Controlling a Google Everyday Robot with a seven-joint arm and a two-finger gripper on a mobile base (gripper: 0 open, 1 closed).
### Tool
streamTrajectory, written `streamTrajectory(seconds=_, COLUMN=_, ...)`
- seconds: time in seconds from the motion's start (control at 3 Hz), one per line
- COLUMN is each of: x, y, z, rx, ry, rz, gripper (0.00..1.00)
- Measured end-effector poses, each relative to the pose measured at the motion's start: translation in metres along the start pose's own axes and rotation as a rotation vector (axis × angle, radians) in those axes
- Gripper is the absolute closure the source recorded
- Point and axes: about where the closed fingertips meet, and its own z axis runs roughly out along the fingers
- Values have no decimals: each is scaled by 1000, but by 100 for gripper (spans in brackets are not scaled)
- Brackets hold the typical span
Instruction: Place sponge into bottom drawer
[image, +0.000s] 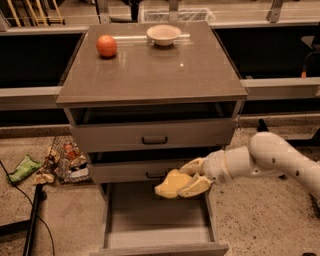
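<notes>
My gripper (187, 177) reaches in from the right on a white arm and is shut on the pale-yellow sponge (169, 184). It holds the sponge in front of the middle drawer, just above the back of the open bottom drawer (155, 220). The bottom drawer is pulled out, and what I see of its flat grey tray holds nothing. One finger (196, 186) lies on the near side of the sponge, the other on its far side.
An orange fruit (106, 45) and a shallow pinkish bowl (163, 34) sit on the cabinet top (150, 70). The top drawer (154, 134) is closed. A wire basket of packets (65, 157) and a green packet (24, 167) lie on the floor to the left.
</notes>
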Motion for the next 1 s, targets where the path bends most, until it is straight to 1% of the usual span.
streamTrajectory(seconds=0.33, x=56, y=16, z=45, rx=-52, ry=5, rz=100, gripper=100)
streamTrajectory(seconds=0.67, x=56, y=16, z=45, rx=-52, ry=5, rz=100, gripper=100)
streamTrajectory(seconds=1.0, x=75, y=10, z=69, rx=-33, ry=-17, rz=152, gripper=100)
